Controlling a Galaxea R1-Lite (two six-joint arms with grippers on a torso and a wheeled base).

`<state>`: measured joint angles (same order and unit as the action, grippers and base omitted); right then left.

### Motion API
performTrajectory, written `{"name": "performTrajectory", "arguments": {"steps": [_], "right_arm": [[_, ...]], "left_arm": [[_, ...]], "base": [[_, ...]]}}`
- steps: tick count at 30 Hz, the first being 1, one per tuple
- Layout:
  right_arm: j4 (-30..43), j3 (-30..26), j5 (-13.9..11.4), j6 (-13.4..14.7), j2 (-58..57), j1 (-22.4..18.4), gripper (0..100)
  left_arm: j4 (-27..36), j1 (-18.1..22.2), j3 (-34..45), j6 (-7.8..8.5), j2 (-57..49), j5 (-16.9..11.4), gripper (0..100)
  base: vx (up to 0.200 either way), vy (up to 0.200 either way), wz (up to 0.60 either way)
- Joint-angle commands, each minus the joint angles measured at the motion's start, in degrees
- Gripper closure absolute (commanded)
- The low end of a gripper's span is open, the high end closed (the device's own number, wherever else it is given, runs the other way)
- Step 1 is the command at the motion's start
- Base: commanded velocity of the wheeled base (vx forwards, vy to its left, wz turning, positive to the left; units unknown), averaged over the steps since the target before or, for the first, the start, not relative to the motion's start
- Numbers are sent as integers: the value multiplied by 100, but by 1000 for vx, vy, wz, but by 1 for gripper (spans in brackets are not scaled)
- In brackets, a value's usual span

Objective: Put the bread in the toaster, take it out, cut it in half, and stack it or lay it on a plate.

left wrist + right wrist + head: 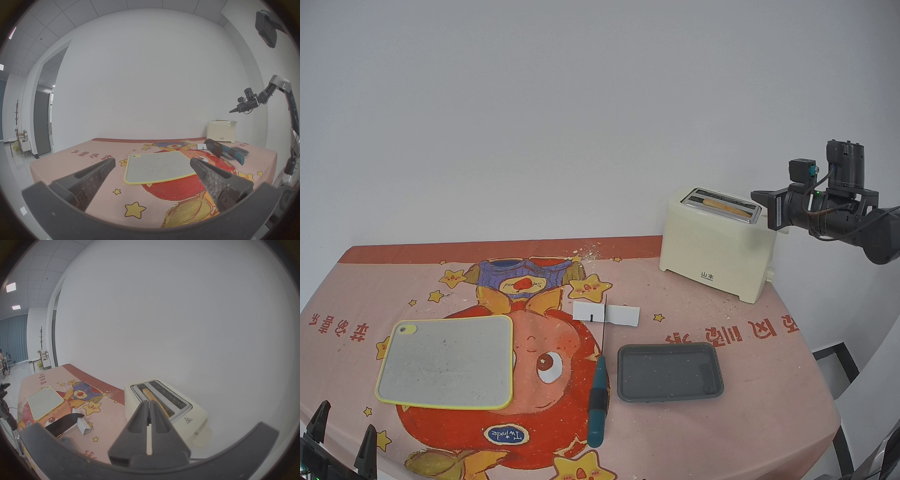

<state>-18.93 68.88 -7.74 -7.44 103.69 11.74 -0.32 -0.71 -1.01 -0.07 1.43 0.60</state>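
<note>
Our right tool (149,404), pressed together and empty, hangs beside the top of the cream plastic toaster (715,250), where the golden bread slice (725,205) sits in a slot, so we judge removal comes next: part the tool, then pinch the slice's top edge.

A pink tablecloth (769,400) is spread across the lower half of the frame, printed with a large red cartoon face (550,356), yellow stars and red characters; a dark red band (506,249) is seen along its far edge. A small white card (622,315) is laid on the cloth near the centre. Pale crumbs (589,253) are scattered by the far edge. The upper half is taken up by a plain white wall (550,112). A black metal frame (829,350) is seen at the lower right.
</note>
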Motion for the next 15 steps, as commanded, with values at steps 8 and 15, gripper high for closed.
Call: {"name": "performTrajectory", "arguments": {"steps": [8, 15], "right_arm": [[777, 882, 124, 5, 652, 109, 100], [1208, 1436, 387, -3, 907, 127, 100]], "left_arm": [[-3, 0, 101, -1, -2, 2, 0], [-3, 0, 101, -1, -2, 2, 0]], "base": [[0, 0, 0], [0, 0, 0]]}}
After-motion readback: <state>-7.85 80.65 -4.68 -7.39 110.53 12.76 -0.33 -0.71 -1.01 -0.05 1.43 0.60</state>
